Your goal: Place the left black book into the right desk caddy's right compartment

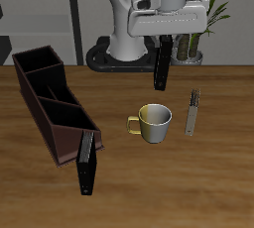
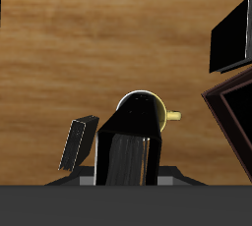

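Nearest the table's front edge, the other black book (image 1: 87, 162) leans upright against the right desk caddy (image 1: 48, 98), so leave it alone. Beyond it sits the mug (image 1: 154, 122), with the grey book (image 1: 192, 112) beside it. Farther back and aloft, your gripper (image 1: 162, 58) is clenched on the left black book (image 1: 162, 61): slim, all black, hanging upright, clear for carrying over.

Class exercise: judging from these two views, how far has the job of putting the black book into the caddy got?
Done: the slim black hardback book is lifted clear of the table, gripped in the claw. In hand: it hangs above the cream mug, apart from the long maroon-brown desk caddy. Left: carrying it over and lowering it into the right compartment. The other black book leans by the caddy's end.
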Tool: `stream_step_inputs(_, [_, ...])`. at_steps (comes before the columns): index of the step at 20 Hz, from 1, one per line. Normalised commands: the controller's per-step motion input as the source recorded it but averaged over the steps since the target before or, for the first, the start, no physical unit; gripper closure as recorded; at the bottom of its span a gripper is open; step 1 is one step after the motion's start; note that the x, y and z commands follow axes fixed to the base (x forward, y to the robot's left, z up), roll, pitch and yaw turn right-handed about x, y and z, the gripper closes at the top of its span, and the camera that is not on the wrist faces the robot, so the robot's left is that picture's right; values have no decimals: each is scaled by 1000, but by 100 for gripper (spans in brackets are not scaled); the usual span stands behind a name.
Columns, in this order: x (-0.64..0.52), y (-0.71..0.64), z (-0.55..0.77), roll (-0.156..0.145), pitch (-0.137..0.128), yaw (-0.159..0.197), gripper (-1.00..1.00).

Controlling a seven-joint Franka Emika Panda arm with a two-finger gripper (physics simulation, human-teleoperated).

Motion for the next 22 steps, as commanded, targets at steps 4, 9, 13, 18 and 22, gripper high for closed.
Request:
stream_step_inputs(4, [-414, -682, 318, -33, -57, -77, 100])
stream_step_inputs(9, [-379, -533, 2, -22, -24, -9, 100])
stream_step_inputs(13, [-347, -483, -106, -43, -11, -1, 100])
stream_step_inputs(18, [-405, -560, -53, -69, -6, -18, 100])
stream_step_inputs(22, [-310, -433, 108, -30, 4, -17, 100])
